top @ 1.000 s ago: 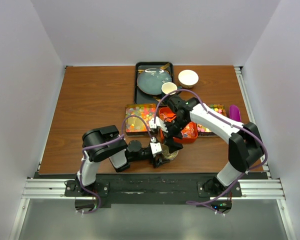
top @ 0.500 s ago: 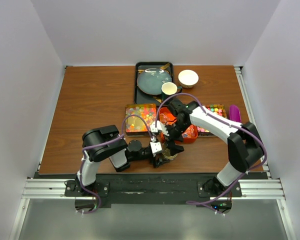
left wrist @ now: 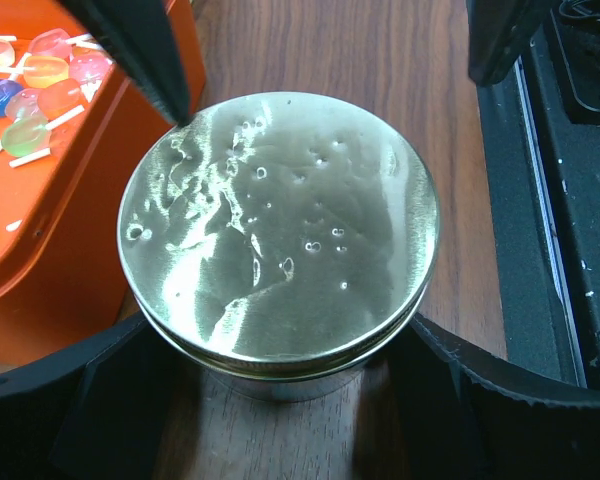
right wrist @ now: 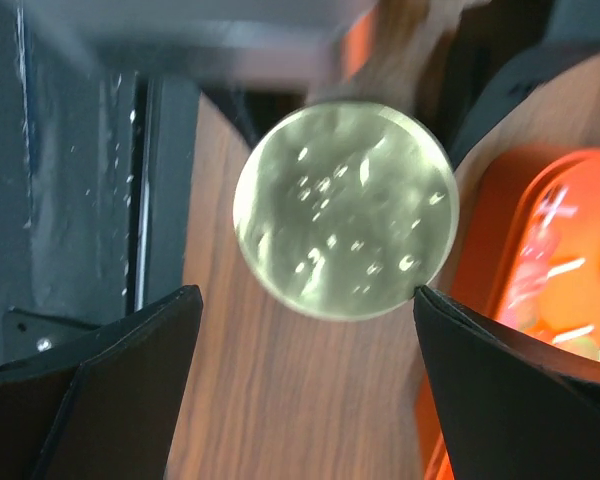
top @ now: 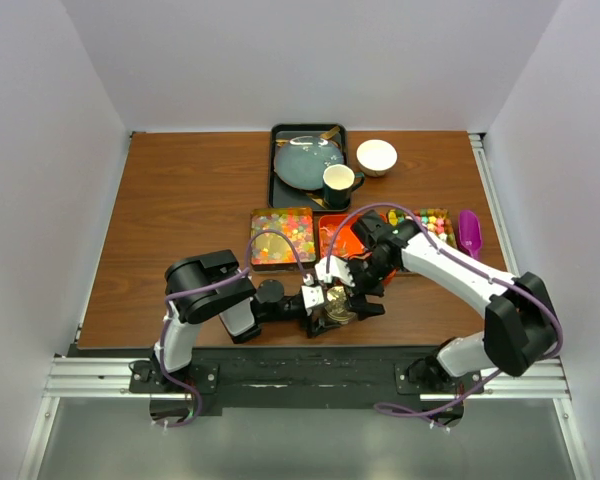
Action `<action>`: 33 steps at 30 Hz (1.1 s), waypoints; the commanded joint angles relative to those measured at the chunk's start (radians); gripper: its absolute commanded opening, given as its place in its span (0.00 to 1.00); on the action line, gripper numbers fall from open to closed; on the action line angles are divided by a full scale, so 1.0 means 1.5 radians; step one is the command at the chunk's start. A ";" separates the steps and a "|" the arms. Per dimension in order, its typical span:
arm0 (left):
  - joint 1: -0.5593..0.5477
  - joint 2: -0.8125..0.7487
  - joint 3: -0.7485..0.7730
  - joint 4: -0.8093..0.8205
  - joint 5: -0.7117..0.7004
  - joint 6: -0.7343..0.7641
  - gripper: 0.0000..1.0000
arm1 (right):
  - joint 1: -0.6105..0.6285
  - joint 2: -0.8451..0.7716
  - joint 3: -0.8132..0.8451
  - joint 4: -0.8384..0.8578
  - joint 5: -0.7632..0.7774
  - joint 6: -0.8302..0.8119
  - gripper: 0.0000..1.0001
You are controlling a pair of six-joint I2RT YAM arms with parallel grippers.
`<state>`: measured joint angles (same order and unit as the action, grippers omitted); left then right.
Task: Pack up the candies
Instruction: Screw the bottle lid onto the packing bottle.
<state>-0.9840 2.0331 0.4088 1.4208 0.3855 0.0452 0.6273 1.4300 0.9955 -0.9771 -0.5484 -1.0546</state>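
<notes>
A small clear jar with a gold lid (top: pixel 338 306) stands near the table's front edge. My left gripper (top: pixel 323 302) is shut on its glass body; in the left wrist view the lid (left wrist: pixel 280 230) fills the middle, with my fingers (left wrist: pixel 80 400) against both sides. My right gripper (top: pixel 366 297) is open over the jar; in the right wrist view the lid (right wrist: pixel 345 210) lies just ahead of its spread fingers (right wrist: pixel 130 390). The candies lie in three trays behind: pastel ones (top: pixel 283 236), an orange tray (top: pixel 332 232) with clear-wrapped pieces (left wrist: pixel 30 90), and a right tray (top: pixel 433 222).
A purple scoop (top: pixel 469 232) lies right of the trays. At the back, a black tray (top: pixel 277 190) holds a grey plate (top: pixel 306 162) and a dark mug (top: pixel 338 181); a white bowl (top: pixel 377 156) stands beside it. The table's front edge and black rail run just near the jar.
My right gripper has moved from over the orange tray toward the front edge and now hangs over the jar. The left gripper and the jar have stayed put.
</notes>
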 commanded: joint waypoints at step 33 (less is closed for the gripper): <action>0.013 0.030 0.000 -0.085 -0.019 0.049 0.00 | -0.015 0.022 0.044 0.043 -0.062 -0.125 0.99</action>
<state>-0.9783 2.0338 0.4129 1.4158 0.4015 0.0475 0.5888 1.4490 1.0294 -0.9051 -0.5919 -1.1461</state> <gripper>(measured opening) 0.811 0.986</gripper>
